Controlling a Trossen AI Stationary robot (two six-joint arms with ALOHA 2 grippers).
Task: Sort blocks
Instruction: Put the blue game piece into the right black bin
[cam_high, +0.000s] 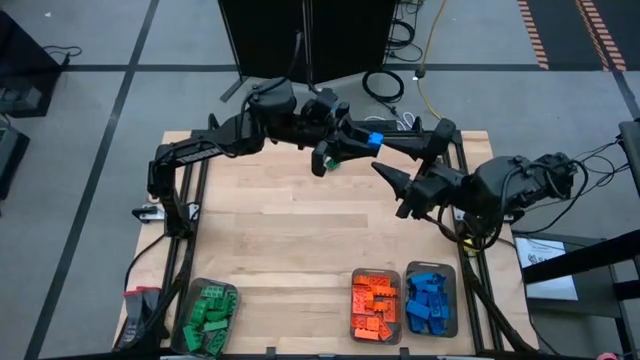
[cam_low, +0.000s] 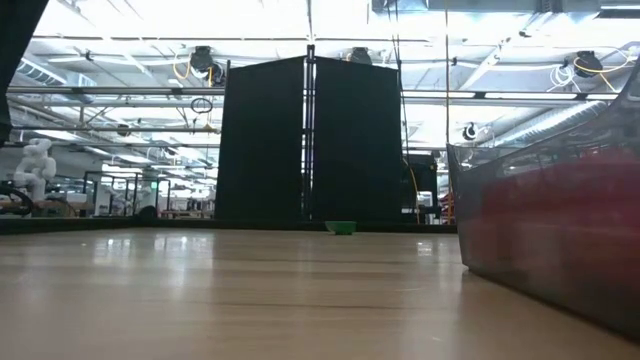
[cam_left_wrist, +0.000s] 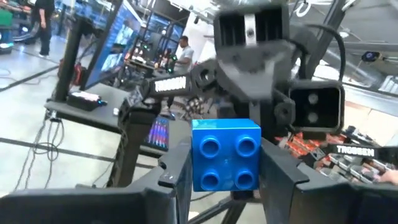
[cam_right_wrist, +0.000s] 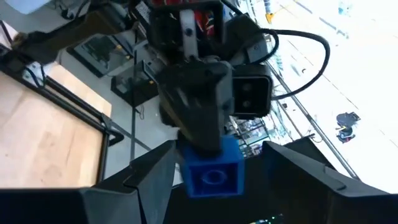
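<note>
Right now my left tool (cam_high: 372, 140) is clamped on a blue block (cam_high: 374, 139), holding it up in the air over the far middle of the desk (cam_high: 290, 230). In my left wrist view the block (cam_left_wrist: 225, 154) sits squarely between my two fingers (cam_left_wrist: 175, 177), studs facing outward. I judge that I hold it this way to pass it across, since the blue tray lies on the other arm's side. My right tool (cam_high: 395, 182) stands just beside it, jaws spread with the block (cam_right_wrist: 211, 169) between them and not yet pinched, so nothing is gripped there.

My left arm stretches from the far left toward the centre, wrist level; my right arm reaches in from the right edge, elbow folded, wrist angled toward the block.

Along the near edge sit three clear trays: green blocks (cam_high: 208, 318) at the left, orange blocks (cam_high: 374, 305) and blue blocks (cam_high: 430, 301) side by side at the right. One small green block (cam_low: 341, 227) lies alone far back on the desk.
</note>
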